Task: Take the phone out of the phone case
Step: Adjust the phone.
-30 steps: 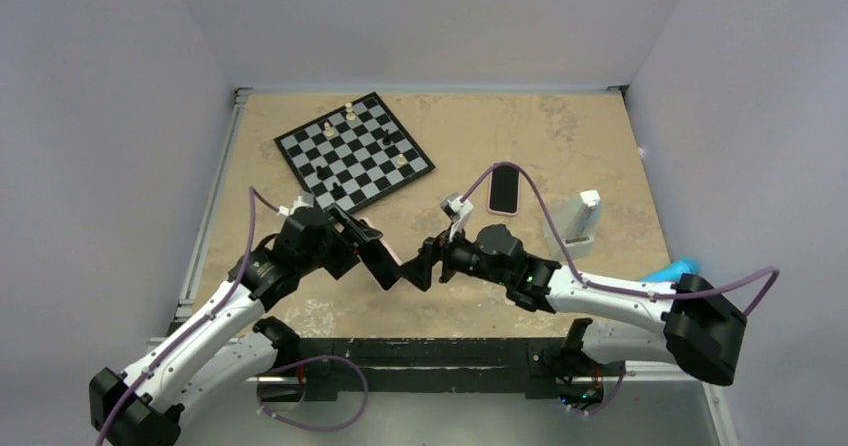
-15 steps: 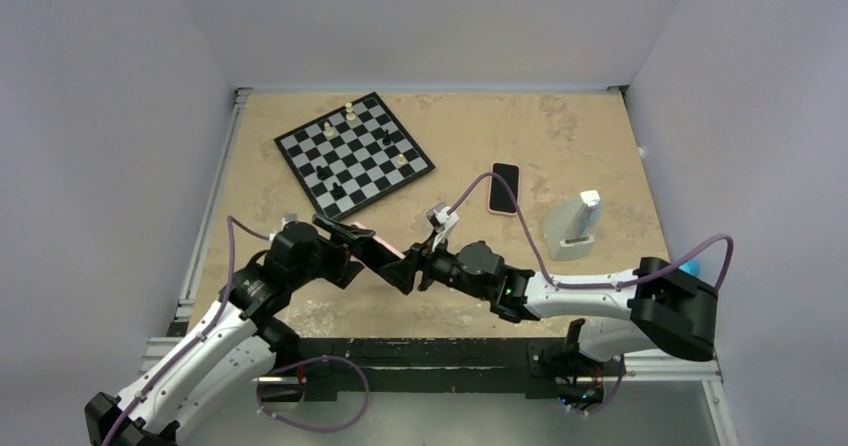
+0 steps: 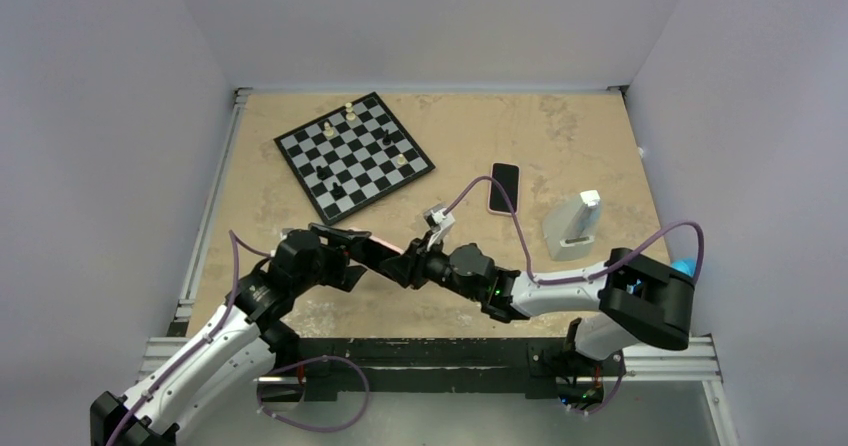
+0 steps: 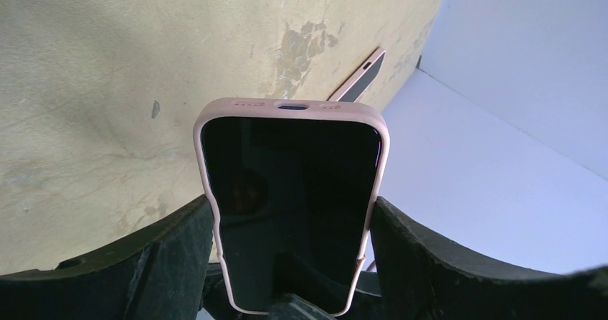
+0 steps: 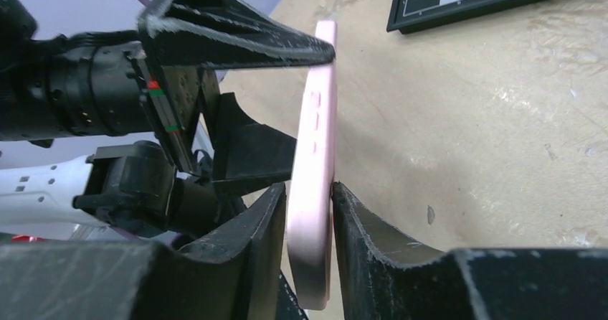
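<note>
A dark-screened phone (image 4: 290,191) sits in a pink phone case (image 4: 287,107). My left gripper (image 4: 290,262) is shut on the case's two long sides and holds it above the table, left of centre (image 3: 375,249). From the right, my right gripper (image 5: 310,241) has its two fingers pressed against the front and back faces at the case's free end (image 5: 315,155). In the top view the two grippers meet there, the left gripper (image 3: 345,251) and the right gripper (image 3: 408,264). The phone's screen is hidden in the right wrist view.
A chessboard (image 3: 354,153) with several pieces lies at the back left. A second phone (image 3: 503,187) lies flat at centre right, and a grey-white stand (image 3: 573,228) is to its right. A blue object (image 3: 682,266) shows behind the right arm.
My right arm slid left and its jaws closed from wide open onto the case's end. My left arm shifted down and tipped the cased phone more onto its long edge.
</note>
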